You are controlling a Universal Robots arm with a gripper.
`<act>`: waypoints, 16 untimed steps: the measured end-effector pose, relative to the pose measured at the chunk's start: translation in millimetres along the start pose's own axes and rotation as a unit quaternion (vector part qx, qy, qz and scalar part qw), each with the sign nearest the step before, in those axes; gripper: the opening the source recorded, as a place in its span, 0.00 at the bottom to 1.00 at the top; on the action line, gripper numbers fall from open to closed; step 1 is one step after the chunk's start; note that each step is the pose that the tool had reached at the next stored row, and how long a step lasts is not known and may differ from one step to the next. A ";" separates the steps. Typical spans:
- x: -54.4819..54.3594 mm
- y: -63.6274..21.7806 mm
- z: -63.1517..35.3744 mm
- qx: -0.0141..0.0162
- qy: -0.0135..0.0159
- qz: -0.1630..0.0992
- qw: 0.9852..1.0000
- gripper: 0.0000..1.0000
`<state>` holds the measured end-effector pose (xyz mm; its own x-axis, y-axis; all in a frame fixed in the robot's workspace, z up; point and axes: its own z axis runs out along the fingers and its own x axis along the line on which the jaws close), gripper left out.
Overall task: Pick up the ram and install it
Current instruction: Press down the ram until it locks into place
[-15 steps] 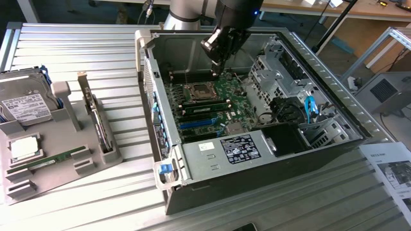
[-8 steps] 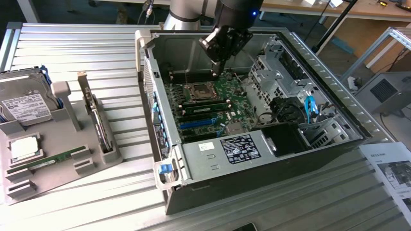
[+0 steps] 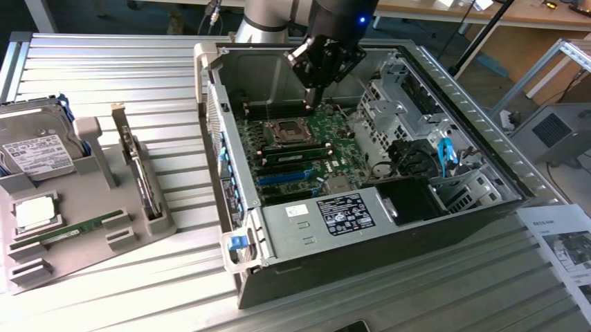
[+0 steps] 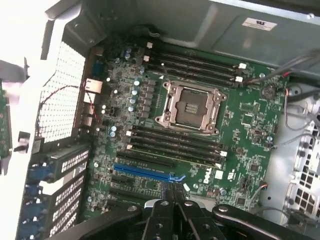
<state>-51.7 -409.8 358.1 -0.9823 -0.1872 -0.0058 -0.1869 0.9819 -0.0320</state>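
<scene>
A ram stick [image 3: 69, 232], long, thin and green, lies in the grey holder tray [image 3: 93, 207] at the exterior view's left. Another green stick [image 3: 295, 148] stands in a slot of the motherboard [image 4: 250, 130], beside the empty CPU socket [image 4: 190, 107]. My gripper [image 3: 309, 102] hangs inside the open computer case [image 3: 305, 235], over the far part of the board and well away from the tray. In the wrist view its black fingers [image 4: 165, 210] press together with nothing between them, just below the blue expansion slot [image 4: 145, 171].
The tray also carries a hard drive [image 3: 37, 149], a square silvery CPU chip [image 3: 35, 211] and an upright expansion card [image 3: 143, 173]. Inside the case, a drive cage [image 3: 406, 104], cables and a power supply [image 3: 323, 218] crowd the board. A printed sheet [image 3: 563, 242] lies at the right.
</scene>
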 end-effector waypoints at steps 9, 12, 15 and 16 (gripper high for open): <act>0.0 0.0 0.2 0.000 0.002 0.066 0.998 0.11; 0.0 0.0 0.2 0.000 0.003 0.084 0.996 0.11; 0.0 0.0 0.2 0.000 0.003 0.084 0.996 0.11; 0.0 0.0 0.2 0.000 0.003 0.084 0.996 0.11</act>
<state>-51.7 -409.8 357.9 -0.9998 -0.0202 -0.0058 -0.0200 0.9993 -0.0320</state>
